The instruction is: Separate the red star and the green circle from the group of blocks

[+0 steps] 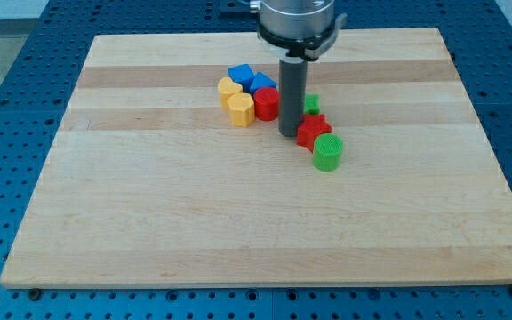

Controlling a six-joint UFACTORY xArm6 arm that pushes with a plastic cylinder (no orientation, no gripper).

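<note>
Tip [291,133] of my dark rod, holding nothing, touches red star block [312,132] on its left; green round block [327,153] adjoins below-right. Push steadily rightward-down, away from red cylinder [267,103].

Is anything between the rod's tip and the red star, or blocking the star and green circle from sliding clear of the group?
Nothing visible. My tip sits right at the red star's left edge, and the green circle touches the star at its lower right. The board beyond them is bare.
</note>
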